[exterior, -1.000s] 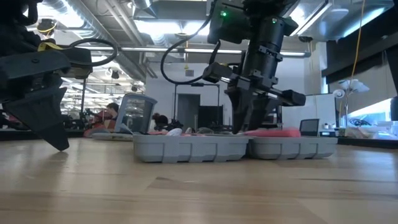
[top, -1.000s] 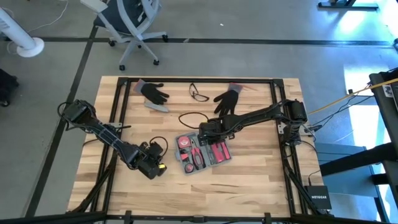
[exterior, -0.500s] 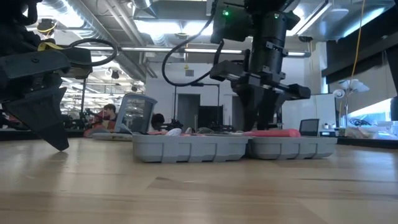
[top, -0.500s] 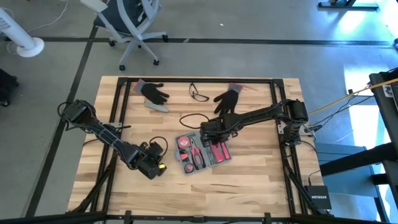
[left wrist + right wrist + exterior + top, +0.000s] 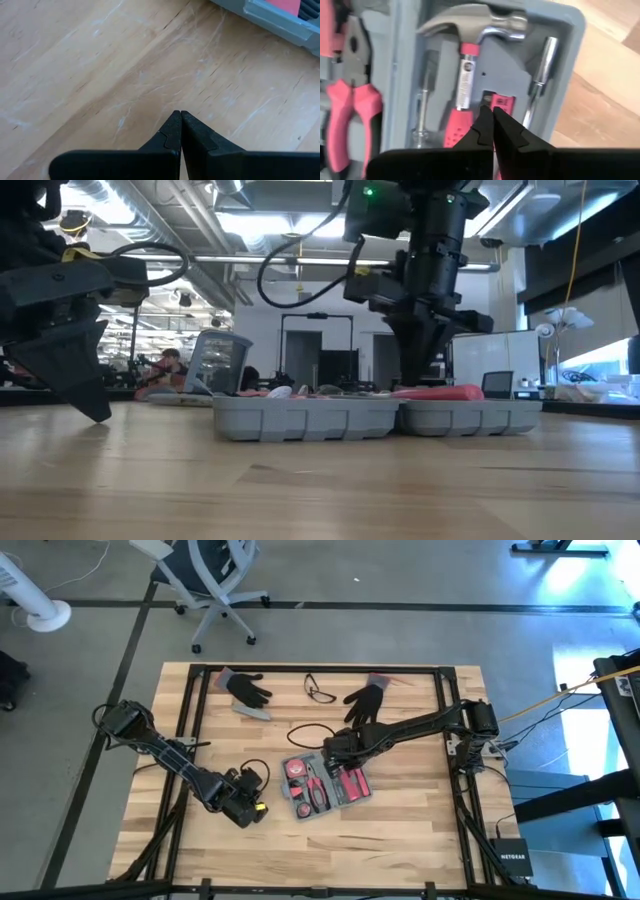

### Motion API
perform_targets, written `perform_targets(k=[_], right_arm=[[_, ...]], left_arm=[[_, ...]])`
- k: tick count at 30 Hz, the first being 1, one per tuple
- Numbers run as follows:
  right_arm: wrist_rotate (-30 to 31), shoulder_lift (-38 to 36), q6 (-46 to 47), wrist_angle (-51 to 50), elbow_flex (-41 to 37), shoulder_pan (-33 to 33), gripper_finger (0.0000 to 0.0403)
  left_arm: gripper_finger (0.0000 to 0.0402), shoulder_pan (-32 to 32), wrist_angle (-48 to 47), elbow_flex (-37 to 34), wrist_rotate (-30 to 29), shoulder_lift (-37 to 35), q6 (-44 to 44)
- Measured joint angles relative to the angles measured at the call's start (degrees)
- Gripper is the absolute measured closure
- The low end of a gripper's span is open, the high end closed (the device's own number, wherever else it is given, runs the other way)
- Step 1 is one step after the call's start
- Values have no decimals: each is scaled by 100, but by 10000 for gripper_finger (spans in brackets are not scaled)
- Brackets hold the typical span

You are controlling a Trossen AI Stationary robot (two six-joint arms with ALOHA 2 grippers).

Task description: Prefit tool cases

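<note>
Case (image 5: 325,783) laid open mid-table, tools exposed for fitting. Right gripper (image 5: 492,117) poised over hammer (image 5: 470,60), fingers shut, nothing held. Left gripper (image 5: 180,125) parked beside case, shut, empty.

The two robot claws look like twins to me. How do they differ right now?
The right gripper hangs over the open tool case, above the pink-handled hammer; the left gripper points at bare wooden table beside the case. In the high view the right arm reaches across to the table's middle, while the left arm sits nearer the front-left. Both are dark, two-fingered and shut, holding nothing.
</note>
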Motion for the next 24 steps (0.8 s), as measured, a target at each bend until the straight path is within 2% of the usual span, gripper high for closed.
perform_targets(k=[8,15,18,24], right_arm=[[40,95,109,65,-5,129,403],[-232,337,644,404,-11,604,403],[-151,318,788,354,-7,723,403],[-93,13,657,252,43,575,403]], left_arm=[[401,-2,17,0,4,0,5],[401,-39,45,2,5,0,-22],[401,-79,42,2,7,0,-40],[401,-125,23,2,7,0,-18]])
